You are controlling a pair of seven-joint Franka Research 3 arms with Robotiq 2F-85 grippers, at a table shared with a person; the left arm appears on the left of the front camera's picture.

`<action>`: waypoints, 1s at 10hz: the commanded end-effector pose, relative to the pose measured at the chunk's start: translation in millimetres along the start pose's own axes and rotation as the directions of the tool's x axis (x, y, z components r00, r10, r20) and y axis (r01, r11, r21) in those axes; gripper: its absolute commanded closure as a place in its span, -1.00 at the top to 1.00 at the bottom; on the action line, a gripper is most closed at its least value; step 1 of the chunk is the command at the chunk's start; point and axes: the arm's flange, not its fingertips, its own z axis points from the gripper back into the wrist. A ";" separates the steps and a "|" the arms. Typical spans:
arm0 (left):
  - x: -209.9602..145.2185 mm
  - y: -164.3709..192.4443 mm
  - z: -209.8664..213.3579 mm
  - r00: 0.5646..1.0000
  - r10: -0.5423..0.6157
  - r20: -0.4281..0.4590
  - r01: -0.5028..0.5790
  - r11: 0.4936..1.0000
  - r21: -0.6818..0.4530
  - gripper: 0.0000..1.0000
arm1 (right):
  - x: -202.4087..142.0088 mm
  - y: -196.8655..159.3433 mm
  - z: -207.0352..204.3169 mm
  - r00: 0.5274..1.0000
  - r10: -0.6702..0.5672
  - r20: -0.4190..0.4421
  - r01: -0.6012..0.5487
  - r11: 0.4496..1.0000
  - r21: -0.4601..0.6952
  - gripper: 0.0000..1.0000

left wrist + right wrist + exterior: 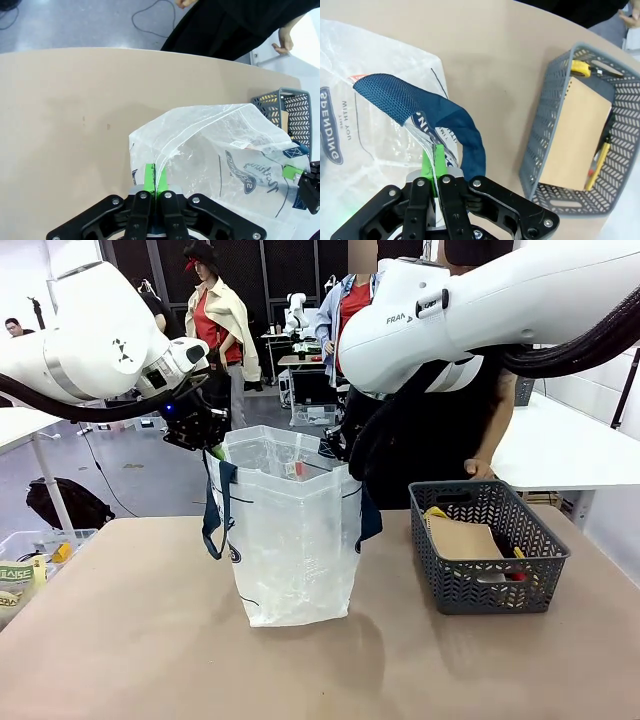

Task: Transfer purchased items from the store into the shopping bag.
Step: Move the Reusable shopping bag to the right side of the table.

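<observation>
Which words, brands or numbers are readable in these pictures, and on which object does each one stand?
"SPENDING": dark print on the shopping bag, sideways in the right wrist view.
"FRA": on the right arm, on its white shell, the rest hidden.
"AISE": on a packet in the clear bin at far left, start cut off.
Unreadable: the reversed script in the left wrist view.

Even bright light; the shopping bag point(295, 540) casts a soft shadow.
</observation>
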 end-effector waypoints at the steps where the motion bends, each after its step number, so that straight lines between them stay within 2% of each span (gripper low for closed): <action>1: -4.0 2.7 2.1 1.000 0.017 0.005 -0.017 1.000 0.003 -1.00 | -4.2 -2.7 0.3 1.000 -0.017 0.002 0.016 1.000 0.010 -1.00; 10: -4.0 2.7 2.1 1.000 0.017 0.005 -0.017 1.000 0.003 -1.00 | -4.2 -2.7 0.3 1.000 -0.017 0.002 0.016 1.000 0.010 -1.00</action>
